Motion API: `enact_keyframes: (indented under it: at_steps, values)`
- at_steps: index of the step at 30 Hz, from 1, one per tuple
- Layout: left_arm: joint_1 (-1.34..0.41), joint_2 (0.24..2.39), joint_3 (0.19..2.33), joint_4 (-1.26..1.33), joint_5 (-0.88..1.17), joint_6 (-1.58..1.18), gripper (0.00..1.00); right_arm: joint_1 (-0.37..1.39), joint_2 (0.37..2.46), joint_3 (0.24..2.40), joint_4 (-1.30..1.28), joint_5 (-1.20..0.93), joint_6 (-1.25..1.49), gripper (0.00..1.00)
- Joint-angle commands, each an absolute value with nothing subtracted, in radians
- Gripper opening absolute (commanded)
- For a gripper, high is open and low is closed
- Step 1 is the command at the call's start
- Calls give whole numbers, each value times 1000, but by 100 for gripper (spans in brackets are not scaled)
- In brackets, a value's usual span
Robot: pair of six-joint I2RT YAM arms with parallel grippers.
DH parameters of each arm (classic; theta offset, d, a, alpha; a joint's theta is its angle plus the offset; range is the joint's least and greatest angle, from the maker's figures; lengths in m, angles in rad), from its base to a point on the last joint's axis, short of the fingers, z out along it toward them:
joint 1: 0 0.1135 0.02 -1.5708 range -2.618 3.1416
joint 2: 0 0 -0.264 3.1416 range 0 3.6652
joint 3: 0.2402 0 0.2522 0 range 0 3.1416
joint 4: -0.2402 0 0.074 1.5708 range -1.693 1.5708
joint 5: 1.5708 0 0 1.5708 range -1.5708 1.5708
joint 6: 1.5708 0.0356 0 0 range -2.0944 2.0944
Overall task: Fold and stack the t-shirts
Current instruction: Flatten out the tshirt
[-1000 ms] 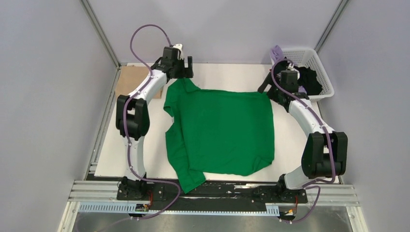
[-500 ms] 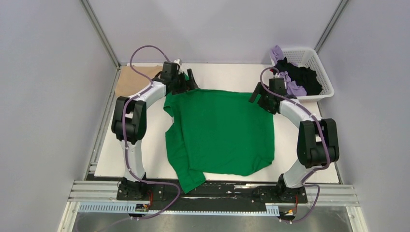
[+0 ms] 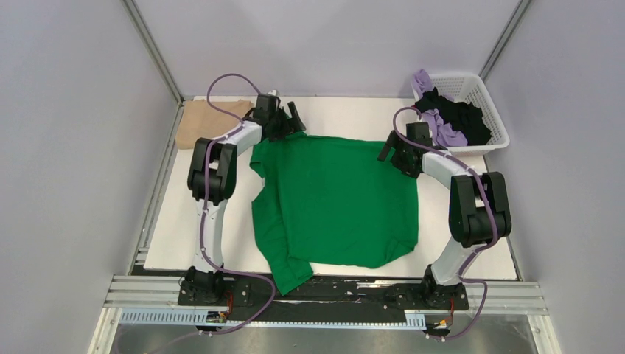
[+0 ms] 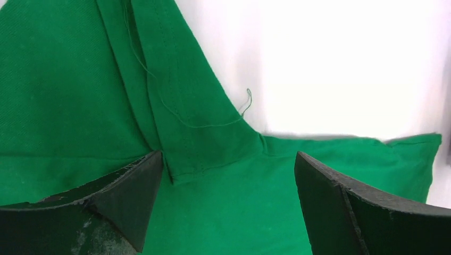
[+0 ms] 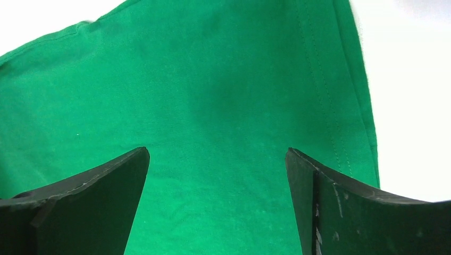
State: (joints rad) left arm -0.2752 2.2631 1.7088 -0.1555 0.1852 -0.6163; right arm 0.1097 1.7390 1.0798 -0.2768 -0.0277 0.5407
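Left tool (image 4: pixel 227 159), right tool (image 5: pixel 216 154) agape over green tee (image 3: pixel 335 199) far edge; contact unclear.

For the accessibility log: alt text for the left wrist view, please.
A green t-shirt fills most of the frame on a white table, one hemmed flap with a loose thread lying between the two open black fingers of the left gripper.

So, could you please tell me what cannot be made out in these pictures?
Top view: left arm covers part of the tan t-shirt; its fold is unclear.
Top view: tees overlap in the basket; their number is hidden.
Wrist views: whether left pincer and right pincer touch the green t-shirt.
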Motion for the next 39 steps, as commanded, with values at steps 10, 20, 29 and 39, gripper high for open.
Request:
enact_keyframes:
  at_steps: [10,20,29,39]
  values:
    - [-278,2363,1800,123,324,-759,100,107,1765,1098,-229,-6,540,100]
    - [-282,2525,1956,298,421,-946,100,107,1771,1100,-227,0,536,100]
    - [-319,2771,2415,192,338,-903,100,107,1759,1096,-227,0,537,100]
    - [-348,2544,2339,-34,327,-621,100,109,1663,1067,-239,-3,552,100]
